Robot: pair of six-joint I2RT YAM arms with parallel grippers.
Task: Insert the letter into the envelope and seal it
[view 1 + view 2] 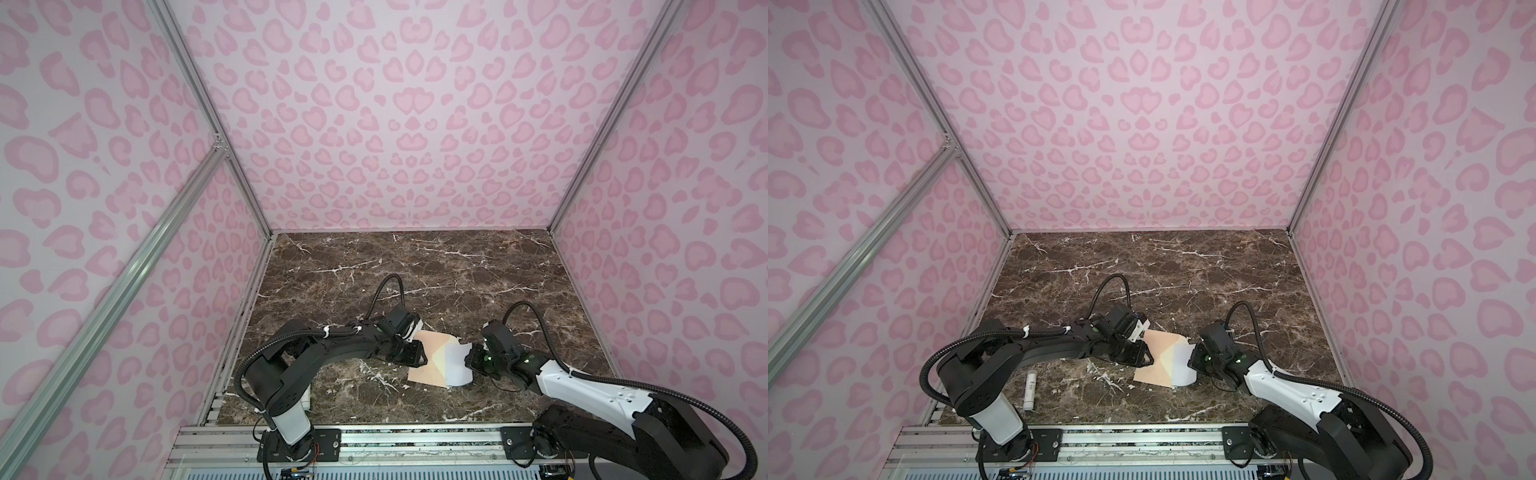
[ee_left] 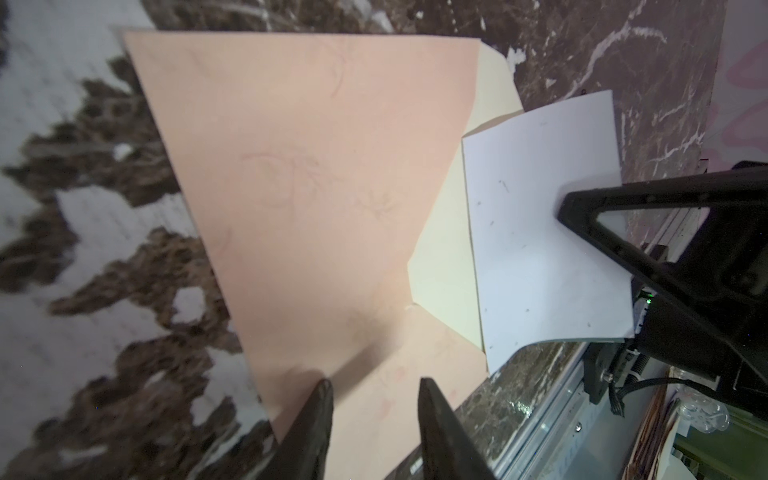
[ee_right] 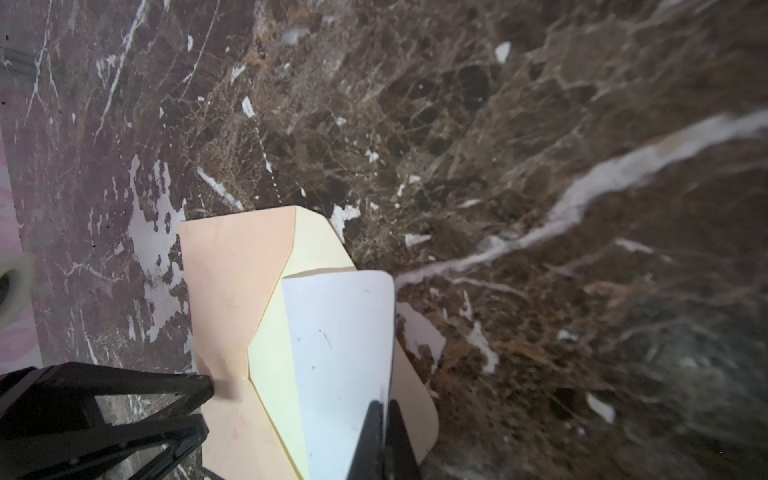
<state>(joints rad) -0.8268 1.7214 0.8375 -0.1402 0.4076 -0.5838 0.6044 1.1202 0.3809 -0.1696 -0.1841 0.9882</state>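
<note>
Letter [image 1: 459, 368] first: it hung from my right hand [image 3: 382, 409], whose fingers were pressed together on the sheet's outer edge, the one away from the envelope [image 1: 426, 372]. That pinch bowed the white sheet, which I judged useful, since a stiffened leading edge slides better than a limp one. Its free edge lay on the pale inner side of the opened flap [image 2: 494, 83], right at the V-shaped mouth, and as far as I could tell it had not gone under the peach front. The envelope lay on the brown marble tabletop [image 1: 457, 270], mouth turned toward the right arm so the sheet could be fed straight across. My left hand [image 2: 376, 388] was at the opposite side with its fingers spread apart. In the right wrist view one fingertip [image 3: 195, 382] dug a small dimple into the peach paper, so I read it as a hold-down to stop the envelope skating away under the push, not as a grip. A white glue stick [image 1: 1030, 390] lay well apart near the left arm's base, presumably waiting for the sealing. Its label was too small to read, and I found no writing on letter or envelope, only a few dark specks on the sheet and faint creases in the peach paper.
</note>
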